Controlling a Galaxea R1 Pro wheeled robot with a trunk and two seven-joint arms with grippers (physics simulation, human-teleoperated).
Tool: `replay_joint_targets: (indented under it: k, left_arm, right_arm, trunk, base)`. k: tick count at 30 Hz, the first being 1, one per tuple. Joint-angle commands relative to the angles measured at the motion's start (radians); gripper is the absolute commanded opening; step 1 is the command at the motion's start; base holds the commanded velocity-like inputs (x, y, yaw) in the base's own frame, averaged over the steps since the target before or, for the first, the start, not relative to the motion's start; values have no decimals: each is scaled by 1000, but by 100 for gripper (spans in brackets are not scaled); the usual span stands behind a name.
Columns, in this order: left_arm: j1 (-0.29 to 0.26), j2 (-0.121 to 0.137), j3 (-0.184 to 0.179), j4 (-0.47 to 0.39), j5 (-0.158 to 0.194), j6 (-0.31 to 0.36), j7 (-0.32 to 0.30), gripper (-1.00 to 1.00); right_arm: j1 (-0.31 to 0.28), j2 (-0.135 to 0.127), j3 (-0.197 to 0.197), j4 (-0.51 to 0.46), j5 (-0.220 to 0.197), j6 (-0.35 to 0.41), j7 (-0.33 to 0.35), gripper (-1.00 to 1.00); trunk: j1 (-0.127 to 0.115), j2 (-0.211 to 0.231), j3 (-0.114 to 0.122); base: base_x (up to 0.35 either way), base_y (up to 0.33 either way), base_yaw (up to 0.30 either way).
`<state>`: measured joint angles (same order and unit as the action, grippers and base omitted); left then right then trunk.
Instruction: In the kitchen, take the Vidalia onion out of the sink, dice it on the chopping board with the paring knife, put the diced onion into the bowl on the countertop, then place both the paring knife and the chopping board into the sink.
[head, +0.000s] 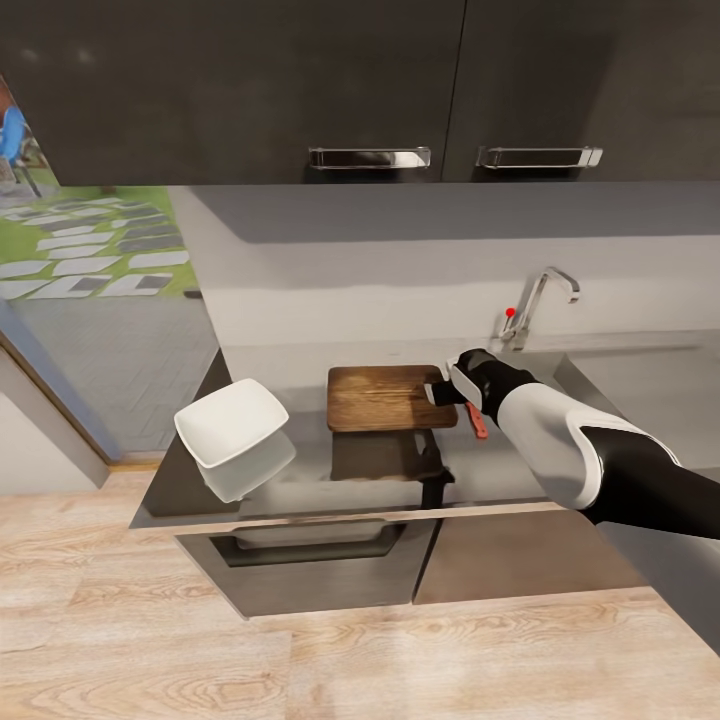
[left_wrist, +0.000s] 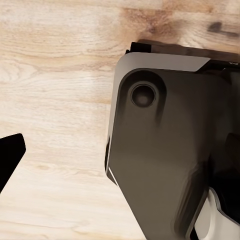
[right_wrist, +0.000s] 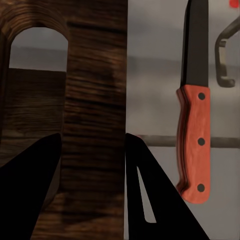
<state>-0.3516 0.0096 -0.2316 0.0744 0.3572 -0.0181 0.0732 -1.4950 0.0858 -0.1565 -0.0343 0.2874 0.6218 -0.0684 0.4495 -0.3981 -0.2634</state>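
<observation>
At the handle end of the brown wooden chopping board (right_wrist: 95, 100), the right claw (right_wrist: 92, 185) grips its edge, apparently to carry it sinkward; the red-handled paring knife (right_wrist: 194, 125) lies just beside. Left claw's state: cannot tell.

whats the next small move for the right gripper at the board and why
Probably keep the right gripper closed on the chopping board and carry it on: its two fingers already clamp the board's edge by the handle slot. A firm grip lets it bring the board toward the sink. The paring knife lies apart on the countertop beside the board, so it should not get caught.
</observation>
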Motion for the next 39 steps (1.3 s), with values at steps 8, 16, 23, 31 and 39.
replay_joint_targets:
  k: [8,16,23,31,39]
  left_arm:
    - [-1,-1,-8,2,8,-2,0,100]
    - [-1,1,-8,3,8,-2,0,100]
    - [-1,-1,-9,4,8,-2,0,100]
    - [-1,-2,-9,4,8,-2,0,100]
    - [-1,-2,-9,4,8,-2,0,100]
  right_arm:
    - [1,-1,-11,0,7,4,-4,-100]
    - [22,-1,-10,1,7,-27,-6,-100]
    - [35,0,-9,2,7,-37,-7,-100]
    - [52,0,-9,5,7,-39,-7,-100]
    - [80,-1,-11,5,7,-69,-7,-100]
  trunk:
    - [1,-2,-2]
    - [1,-2,-2]
    - [1,-2,-2]
    - [1,-2,-2]
    - [1,-2,-2]
  base:
    - [0,0,0]
    - [0,0,0]
    - [0,0,0]
    - [0,0,0]
    - [0,0,0]
